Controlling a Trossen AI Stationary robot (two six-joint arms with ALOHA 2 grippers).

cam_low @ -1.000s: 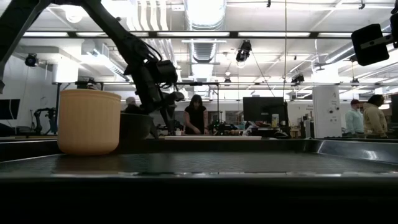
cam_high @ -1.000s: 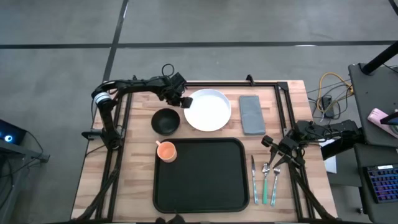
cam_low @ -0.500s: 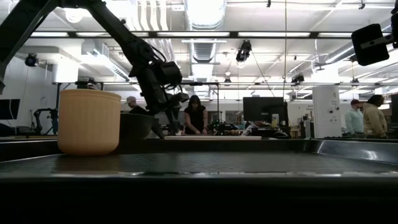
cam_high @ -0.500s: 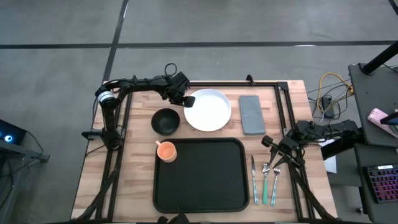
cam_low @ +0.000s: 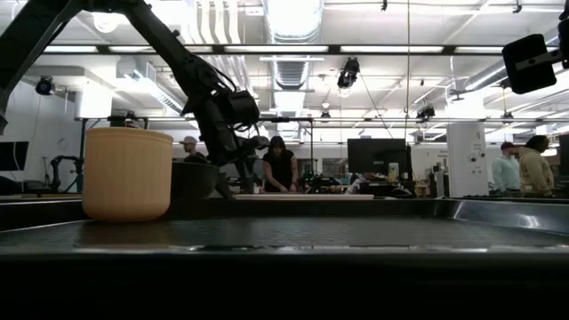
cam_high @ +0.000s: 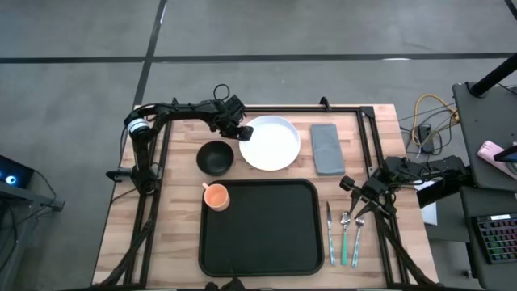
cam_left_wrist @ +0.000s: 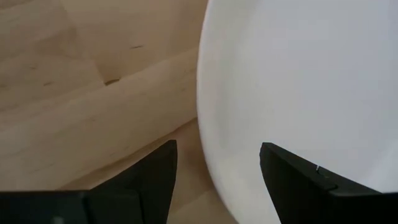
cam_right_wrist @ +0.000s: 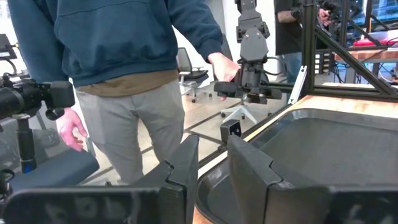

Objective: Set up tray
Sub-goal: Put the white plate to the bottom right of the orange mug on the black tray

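- the tray (cam_high: pixel 260 229) lay flat on the near middle of the wooden table (cam_high: pixel 161 234), only an orange cup resting inside it.
- an orange cup (cam_high: pixel 215 196) stood in the tray's far left corner, and a black bowl (cam_high: pixel 215 158) sat beyond the cup.
- a white plate (cam_high: pixel 271 143) lay behind the tray, with a grey folded napkin (cam_high: pixel 327 148) just to its right, the two apart.
- a knife (cam_high: pixel 329 233), a spoon (cam_high: pixel 344 236) and a fork (cam_high: pixel 356 238) lay side by side on the table just right of the tray.
- the left gripper (cam_high: pixel 240 131) was at the plate's left edge; in the left wrist view its fingers (cam_left_wrist: pixel 155 171) stood spread on either side of the plate's rim (cam_left_wrist: pixel 208 134), released, with one finger over the wood and the other over the white surface, not clamping it.
- the right gripper (cam_high: pixel 353 194) waited at the table's right edge, near the tops of the cutlery; its fingers (cam_right_wrist: pixel 249 171) were drawn close with a narrow gap between them, and nothing was held.
- in the right wrist view a person (cam_right_wrist: pixel 124 68) in a blue top and grey trousers stood beside the table.
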